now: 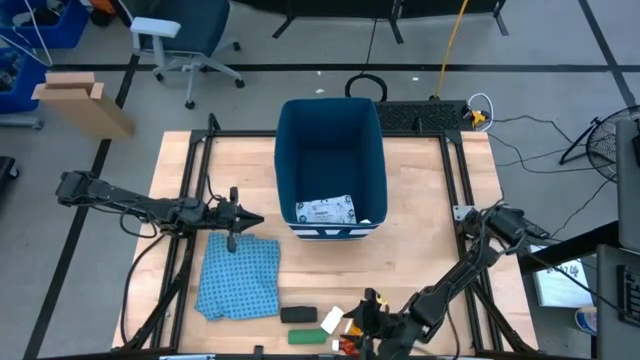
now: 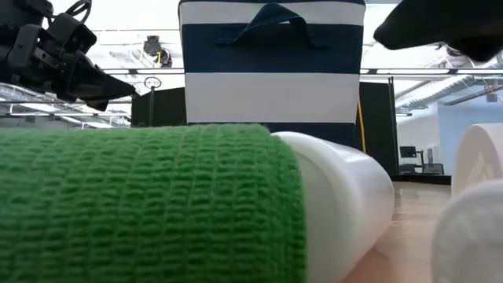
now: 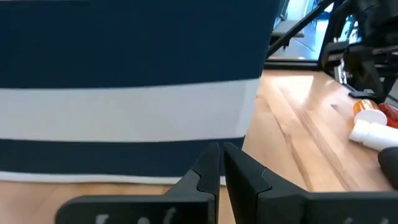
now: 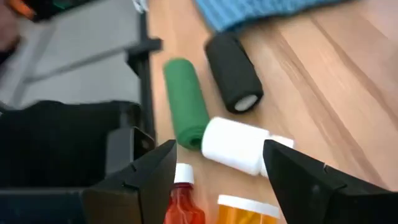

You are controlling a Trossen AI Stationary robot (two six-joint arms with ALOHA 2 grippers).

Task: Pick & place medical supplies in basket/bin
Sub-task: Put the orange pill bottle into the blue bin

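Nearest the counter's (image 1: 420,200) front edge, at about 6 o'clock in the high view, the right gripper (image 4: 217,168) hangs low over the loose supplies with its jaws spread wide and nothing between them. Just under it the right wrist view shows a white bottle (image 4: 235,145) lying on its side, with the white cap of a red bottle (image 4: 182,199) and an orange bottle (image 4: 244,210) closer to the fingers. These look like light, rigid plastic, smooth and round, so they would likely roll or slip; a hold across the middle of the body seems safest. Just past them lie a green wrap roll (image 4: 185,101) and a black wrap roll (image 4: 233,71), soft and grippy, probably forgiving under a squeeze, best taken across the short width.

Farther back at 9 o'clock the blue patterned cloth (image 1: 240,275) lies flat, and the left gripper (image 1: 246,219) waits above its far edge, jaws pinched together, holding nothing.

Farthest, at 12 o'clock, stands the dark blue bin (image 1: 379,150), with a flat white packet (image 1: 326,210) already inside by its striped near wall
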